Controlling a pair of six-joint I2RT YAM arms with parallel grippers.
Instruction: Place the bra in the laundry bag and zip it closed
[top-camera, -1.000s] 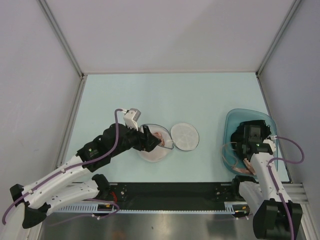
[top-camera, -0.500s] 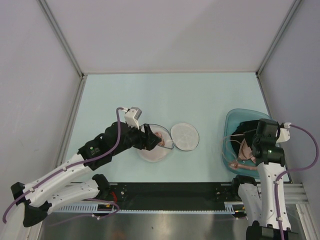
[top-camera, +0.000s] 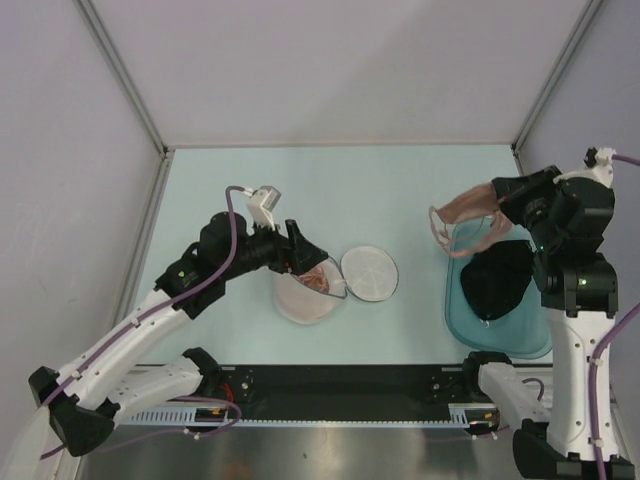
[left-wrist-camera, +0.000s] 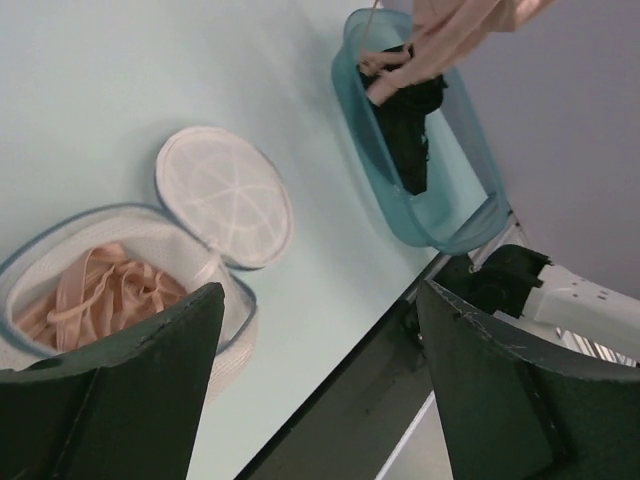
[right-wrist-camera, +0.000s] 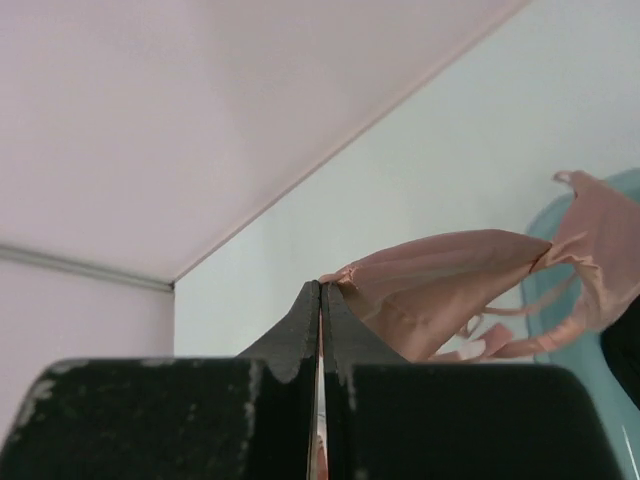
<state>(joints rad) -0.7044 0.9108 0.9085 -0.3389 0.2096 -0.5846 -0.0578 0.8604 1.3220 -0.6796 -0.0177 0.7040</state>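
Observation:
The salmon-pink bra (top-camera: 465, 211) hangs in the air above the back-left rim of the teal basin, its straps dangling. My right gripper (top-camera: 498, 193) is shut on one end of it; the wrist view shows the fabric (right-wrist-camera: 440, 290) pinched at the fingertips (right-wrist-camera: 321, 286). The white mesh laundry bag (top-camera: 308, 292) lies open, its lid half (top-camera: 369, 273) flat to the right. Pink straps (left-wrist-camera: 95, 295) lie inside the open half (left-wrist-camera: 190, 255). My left gripper (top-camera: 300, 262) is open and empty high above the bag's rim, jaws wide apart (left-wrist-camera: 320, 300).
The translucent teal basin (top-camera: 455, 300) stands at the right with a black garment (top-camera: 497, 282) inside; both show in the left wrist view (left-wrist-camera: 372, 130) (left-wrist-camera: 405, 120). Grey walls enclose the table on three sides.
My right arm has risen out of the basin and swung back, lifting the pink bra clear of the black garment. My left gripper has lifted slightly over the bag.

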